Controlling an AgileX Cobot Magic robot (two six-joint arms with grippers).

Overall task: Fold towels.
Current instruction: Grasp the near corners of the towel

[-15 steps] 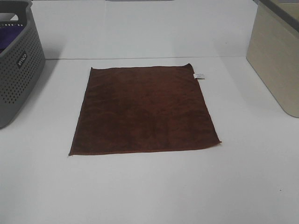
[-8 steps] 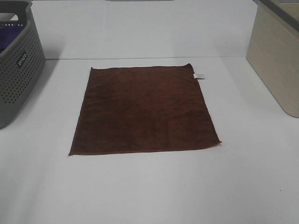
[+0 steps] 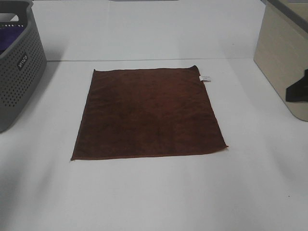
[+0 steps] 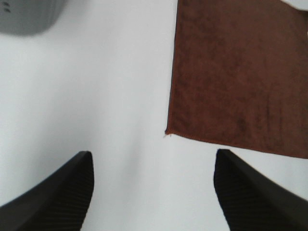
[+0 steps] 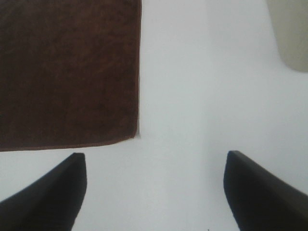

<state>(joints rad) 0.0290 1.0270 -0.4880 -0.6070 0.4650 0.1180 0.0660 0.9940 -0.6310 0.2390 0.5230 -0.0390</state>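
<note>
— What's the biggest thing in front of you?
— The white table [image 3: 144, 197], smooth and matte. The towel [image 3: 149, 113] lies flat on the middle of it. It's a dark reddish-brown terry square, unfolded, with a stitched hem all round.

— And around the towel?
— Well off its left side stands a grey plastic basket [image 3: 21, 82], its wall full of small round holes. Well off its right side is a plain beige box [image 3: 281, 57] with rounded edges. Neither touches the cloth. Purple fabric [image 3: 8, 37] shows inside the basket's rim.

— Any writing?
— A small dark label [image 3: 22, 61] on the basket wall carries white letters, but I can't read them for sure.

— The claws?
— The left gripper [image 4: 154, 192] hangs over bare table just off the towel's near left corner. Its two black ribbed fingers [image 4: 60, 192] are spread wide with nothing between them. The right gripper [image 5: 154, 192] hangs off the near right corner, jaws wide apart and empty.

— Does the high camera catch them?
— Only a black shape [image 3: 297, 89] at the edge, in front of the box, and I can't tell what it is. The wrist cameras show the hem close up. Only the high one shows the small white tag [image 3: 205, 78] at the towel's far right corner, and any print on it is too small to read.
</note>
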